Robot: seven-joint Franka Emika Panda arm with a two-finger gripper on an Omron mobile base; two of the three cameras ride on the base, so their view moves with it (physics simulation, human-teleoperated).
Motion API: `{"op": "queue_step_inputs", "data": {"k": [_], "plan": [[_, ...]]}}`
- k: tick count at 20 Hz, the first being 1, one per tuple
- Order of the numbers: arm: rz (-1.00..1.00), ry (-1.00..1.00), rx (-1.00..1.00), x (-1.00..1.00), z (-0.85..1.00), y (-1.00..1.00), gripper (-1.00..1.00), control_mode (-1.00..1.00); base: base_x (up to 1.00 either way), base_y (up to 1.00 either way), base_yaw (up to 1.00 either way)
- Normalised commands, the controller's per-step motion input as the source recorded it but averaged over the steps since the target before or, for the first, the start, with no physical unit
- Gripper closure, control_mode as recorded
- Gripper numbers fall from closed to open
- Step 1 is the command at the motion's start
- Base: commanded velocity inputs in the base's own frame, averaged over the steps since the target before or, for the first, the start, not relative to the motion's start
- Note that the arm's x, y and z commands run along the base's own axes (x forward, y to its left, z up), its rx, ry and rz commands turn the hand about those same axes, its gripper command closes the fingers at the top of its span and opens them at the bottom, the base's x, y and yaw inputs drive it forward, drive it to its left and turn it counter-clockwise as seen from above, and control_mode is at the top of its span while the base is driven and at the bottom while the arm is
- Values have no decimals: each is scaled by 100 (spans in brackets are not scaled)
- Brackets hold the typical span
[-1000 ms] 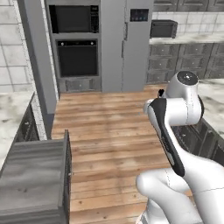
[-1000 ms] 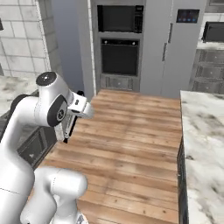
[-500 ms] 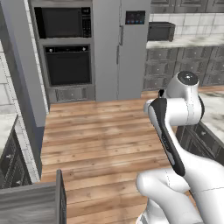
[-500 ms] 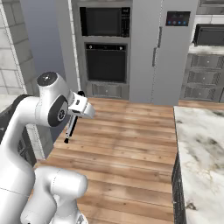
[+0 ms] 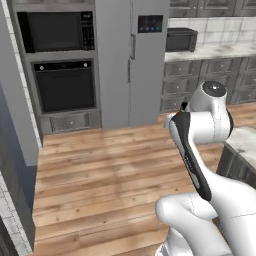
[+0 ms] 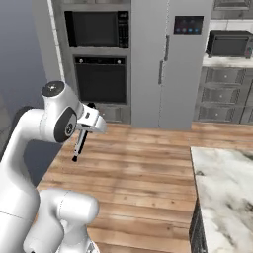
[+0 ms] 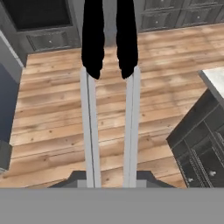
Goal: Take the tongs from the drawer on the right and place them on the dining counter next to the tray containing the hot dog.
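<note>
Clamped on the tongs [image 7: 109, 87], which run straight out from the gripper [image 6: 85, 129] as two narrow silvery arms ending in dark tips. Held in the air over the wooden floor [image 5: 100, 170], touching nothing else. In the right base view, seen as a thin dark stick [image 6: 79, 146] slanting down and slightly left from the hand. Arm folded high and compact: big white elbow joint [image 5: 212, 107] raised above the base, forearm doubled back, wrist turned so the hand aims forward and down at the planks. Ahead, a wall oven [image 6: 101, 79] with a microwave [image 6: 96, 28] above it, then a tall grey refrigerator [image 6: 168, 59]. Further right, dark grey drawers [image 6: 222, 96] under a worktop carrying a small black oven [image 6: 231, 43]. At the lower right, the corner of a white marble counter [image 6: 225, 192] on dark cabinets, well apart from the tongs.
</note>
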Motion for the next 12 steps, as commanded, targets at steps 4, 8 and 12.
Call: {"op": "queue_step_inputs", "data": {"k": [4, 8, 12], "plan": [[0, 0, 0, 0, 0, 0, 100, 100, 100, 0, -23], [0, 0, 0, 0, 0, 0, 100, 100, 100, 0, -25], [0, 0, 0, 0, 0, 0, 100, 100, 100, 7, -33]]}}
